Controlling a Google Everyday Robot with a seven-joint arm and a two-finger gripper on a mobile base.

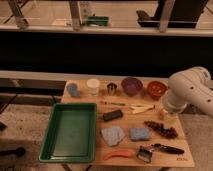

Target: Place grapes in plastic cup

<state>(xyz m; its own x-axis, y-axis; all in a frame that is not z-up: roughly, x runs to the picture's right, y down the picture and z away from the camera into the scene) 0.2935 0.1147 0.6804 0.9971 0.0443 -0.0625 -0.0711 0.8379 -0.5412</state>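
Observation:
A bunch of dark red grapes (161, 129) lies on the wooden table (85, 98) at the right, near the front. A pale plastic cup (93, 86) stands upright at the table's back, left of centre. My gripper (164, 114) hangs under the white arm (188, 91) at the table's right edge, just above and behind the grapes. The arm's bulk hides most of the gripper.
A green tray (71, 131) fills the front left. Along the back stand a blue cup (73, 89), a metal cup (112, 88), a purple bowl (131, 85) and a red bowl (156, 88). A black block (113, 115), a blue sponge, a crumpled grey cloth, a carrot (119, 154) and a brush (159, 149) lie in front.

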